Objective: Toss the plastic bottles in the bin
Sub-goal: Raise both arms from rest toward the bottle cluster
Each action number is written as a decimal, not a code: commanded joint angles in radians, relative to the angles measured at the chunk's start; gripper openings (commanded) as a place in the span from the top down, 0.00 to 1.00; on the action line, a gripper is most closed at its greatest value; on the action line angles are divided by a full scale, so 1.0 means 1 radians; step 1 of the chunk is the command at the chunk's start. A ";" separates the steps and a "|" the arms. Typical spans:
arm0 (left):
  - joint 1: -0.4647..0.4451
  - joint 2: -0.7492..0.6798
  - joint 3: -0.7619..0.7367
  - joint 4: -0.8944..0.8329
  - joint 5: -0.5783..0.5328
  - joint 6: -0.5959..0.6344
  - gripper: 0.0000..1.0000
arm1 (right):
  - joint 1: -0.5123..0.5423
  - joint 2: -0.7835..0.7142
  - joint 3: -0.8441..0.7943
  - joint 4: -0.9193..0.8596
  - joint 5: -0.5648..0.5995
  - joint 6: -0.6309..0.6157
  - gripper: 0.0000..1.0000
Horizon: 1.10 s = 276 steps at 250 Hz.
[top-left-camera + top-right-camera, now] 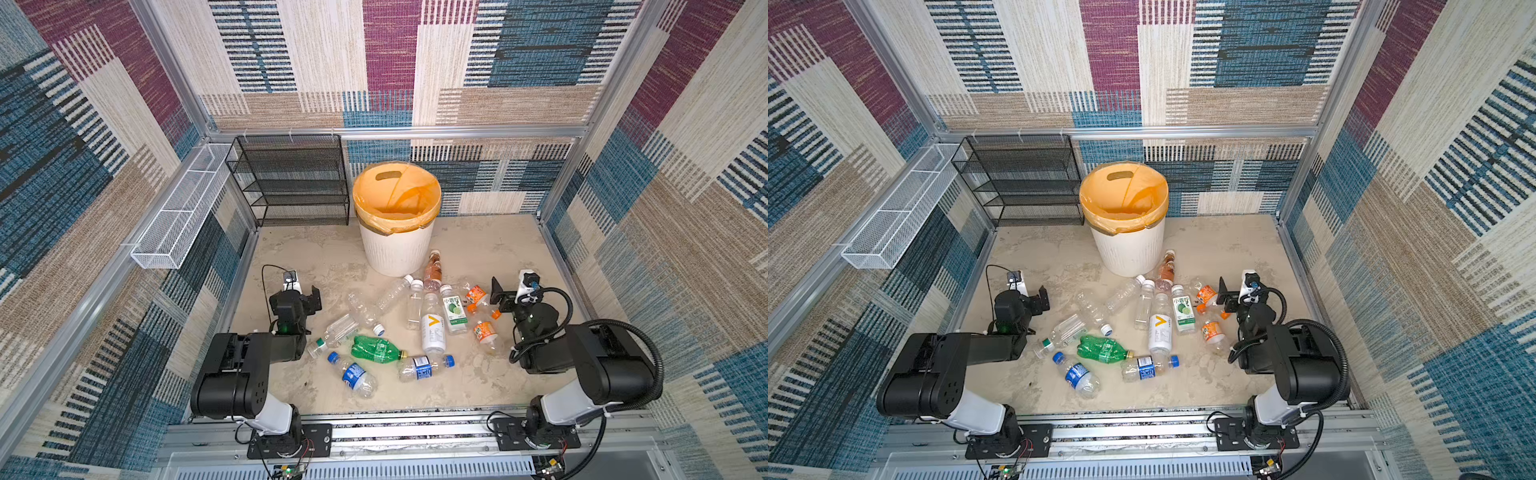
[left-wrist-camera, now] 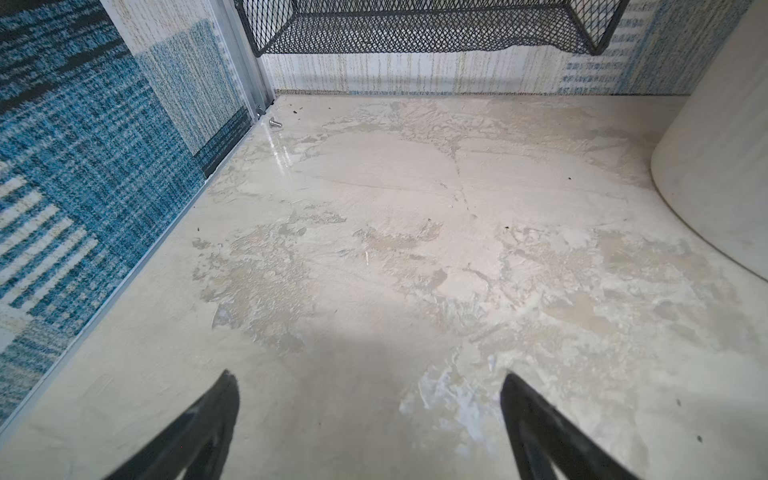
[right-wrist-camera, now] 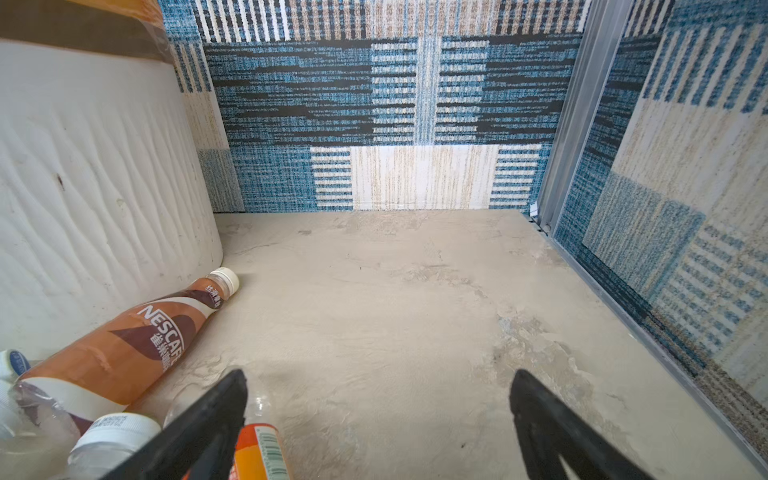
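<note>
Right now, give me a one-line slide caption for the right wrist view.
Open right tool above the floor, beside the white bin with a brown Nescafe bottle lying at its base.

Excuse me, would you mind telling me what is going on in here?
The job is to throw the plastic bottles into the white bin. Nothing is held: the left pincer and right pincer are both open, low over the table. About a dozen bottles lie scattered before the bin, a Nescafé bottle beside its base; none shows inside it.
</note>
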 commanded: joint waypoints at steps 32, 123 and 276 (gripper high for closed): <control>0.001 0.000 0.008 0.030 -0.006 0.001 0.02 | 0.001 -0.001 0.001 0.033 0.005 -0.003 0.01; 0.002 0.000 0.008 0.029 -0.006 0.000 0.02 | 0.001 -0.001 0.002 0.032 0.005 -0.002 0.01; -0.004 -0.127 0.102 -0.239 -0.025 0.004 0.12 | -0.006 -0.113 0.131 -0.282 0.060 0.029 0.15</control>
